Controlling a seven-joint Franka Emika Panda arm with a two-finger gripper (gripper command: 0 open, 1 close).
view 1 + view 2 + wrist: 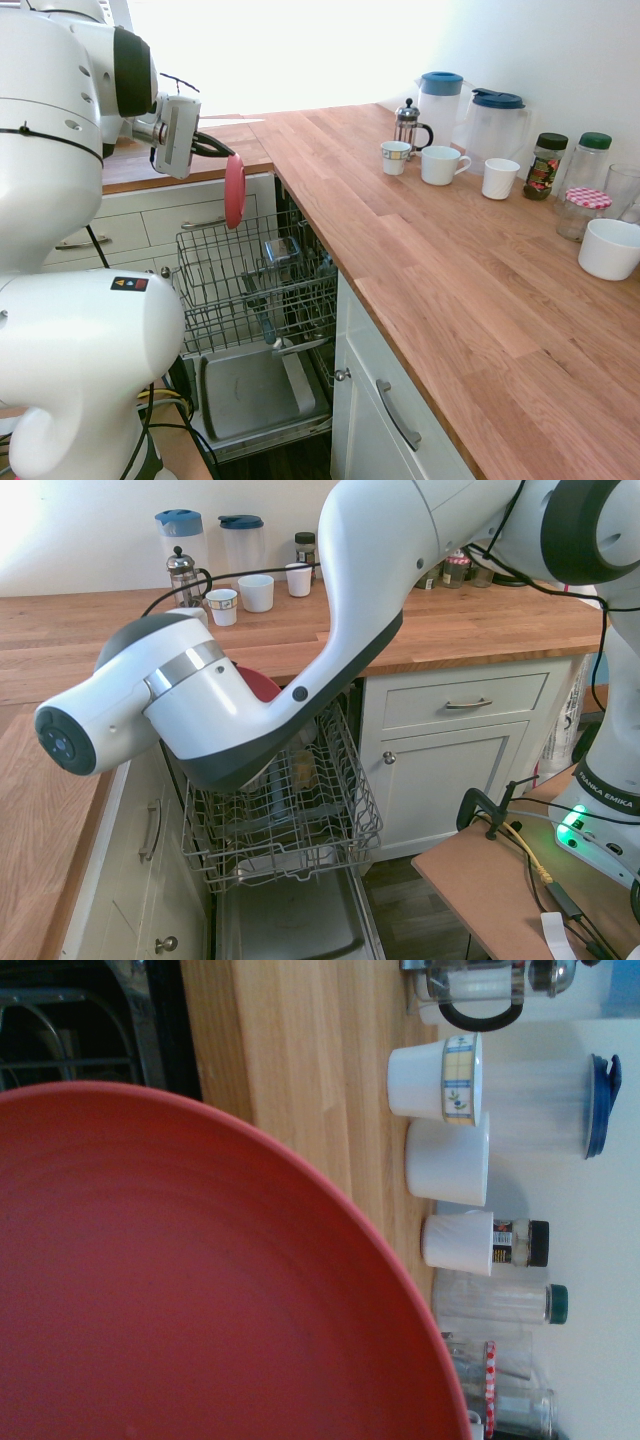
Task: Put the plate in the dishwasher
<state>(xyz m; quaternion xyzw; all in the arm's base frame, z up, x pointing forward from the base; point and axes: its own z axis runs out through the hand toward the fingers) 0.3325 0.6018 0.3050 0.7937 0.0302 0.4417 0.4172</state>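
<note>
Pincer (222, 150) grips plate (235, 190) above dishwasher rack (250, 280).

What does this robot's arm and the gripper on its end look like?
The arm is glossy white, thick and rounded, with dark grey or black bands and end caps. A thin black cable runs along it. One section has a small dark label with coloured symbols, and "FRANKA EMIKA" is printed near the base, beside green lights. The gripper has a boxy, pale grey body and dark fingers.
</note>
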